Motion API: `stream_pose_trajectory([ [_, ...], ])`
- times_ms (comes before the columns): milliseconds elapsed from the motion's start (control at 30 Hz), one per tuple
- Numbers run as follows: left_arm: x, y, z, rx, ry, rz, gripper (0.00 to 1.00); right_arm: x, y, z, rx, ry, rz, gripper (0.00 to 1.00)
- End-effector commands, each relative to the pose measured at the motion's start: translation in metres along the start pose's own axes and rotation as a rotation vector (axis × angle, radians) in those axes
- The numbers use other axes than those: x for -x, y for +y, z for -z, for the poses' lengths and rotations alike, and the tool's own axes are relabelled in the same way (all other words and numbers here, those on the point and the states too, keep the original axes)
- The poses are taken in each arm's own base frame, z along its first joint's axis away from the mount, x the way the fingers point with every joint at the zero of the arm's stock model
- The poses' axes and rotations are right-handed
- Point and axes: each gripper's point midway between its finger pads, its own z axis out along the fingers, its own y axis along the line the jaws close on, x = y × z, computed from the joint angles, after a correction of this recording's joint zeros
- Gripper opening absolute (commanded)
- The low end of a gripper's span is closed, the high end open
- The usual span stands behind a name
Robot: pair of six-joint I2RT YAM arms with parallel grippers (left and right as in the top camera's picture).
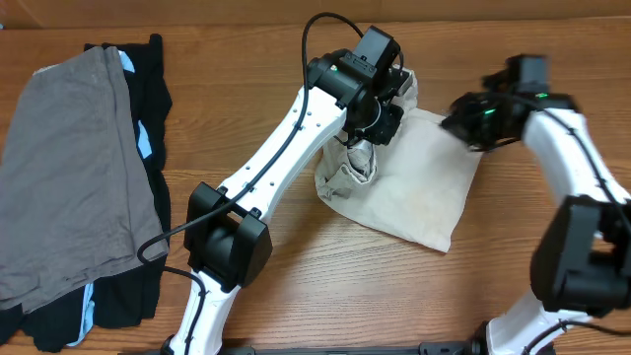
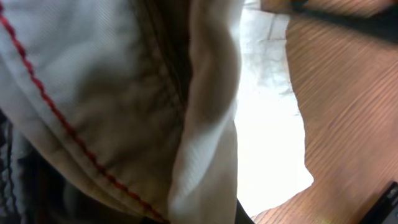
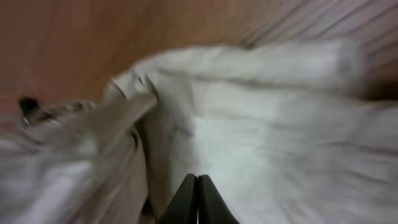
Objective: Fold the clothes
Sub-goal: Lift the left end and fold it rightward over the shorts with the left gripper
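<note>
The pale beige shorts [image 1: 414,187] lie partly folded in the middle of the wooden table. My left gripper [image 1: 367,133] hovers over their left part and is shut on a bunch of the shorts, which hangs up off the table. In the left wrist view the cloth [image 2: 112,93] with a red stitch line fills the left over half of the frame and hides the fingers. My right gripper [image 1: 455,123] is at the shorts' far right edge and looks blurred. In the right wrist view its fingers [image 3: 198,180] are pressed together above the cloth [image 3: 267,124], with nothing seen between them.
A grey garment [image 1: 69,168] lies on a black garment with light-blue trim [image 1: 153,99] at the table's left side. Bare wood [image 1: 325,276] shows in front of the shorts.
</note>
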Motion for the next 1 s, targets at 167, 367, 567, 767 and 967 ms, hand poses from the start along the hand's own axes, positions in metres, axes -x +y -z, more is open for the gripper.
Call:
stream_pose_trajectory([
  [167, 0.005, 0.047, 0.051, 0.216, -0.031, 0.060, 0.04, -0.014, -0.019, 0.024, -0.039, 0.025, -0.009, 0.04],
  [367, -0.003, 0.082, 0.126, 0.394, -0.045, 0.145, 0.04, -0.056, -0.030, -0.014, -0.054, 0.117, 0.009, 0.04],
  [567, -0.021, 0.103, 0.149, 0.481, -0.014, 0.252, 0.04, -0.085, -0.033, -0.045, -0.039, 0.149, 0.041, 0.04],
  [767, -0.031, 0.136, 0.165, 0.585, 0.002, 0.315, 0.04, -0.102, -0.041, -0.061, -0.058, 0.164, 0.068, 0.04],
  [967, -0.036, 0.168, 0.179, 0.612, -0.006, 0.384, 0.04, -0.106, -0.049, -0.065, -0.096, 0.164, 0.073, 0.04],
])
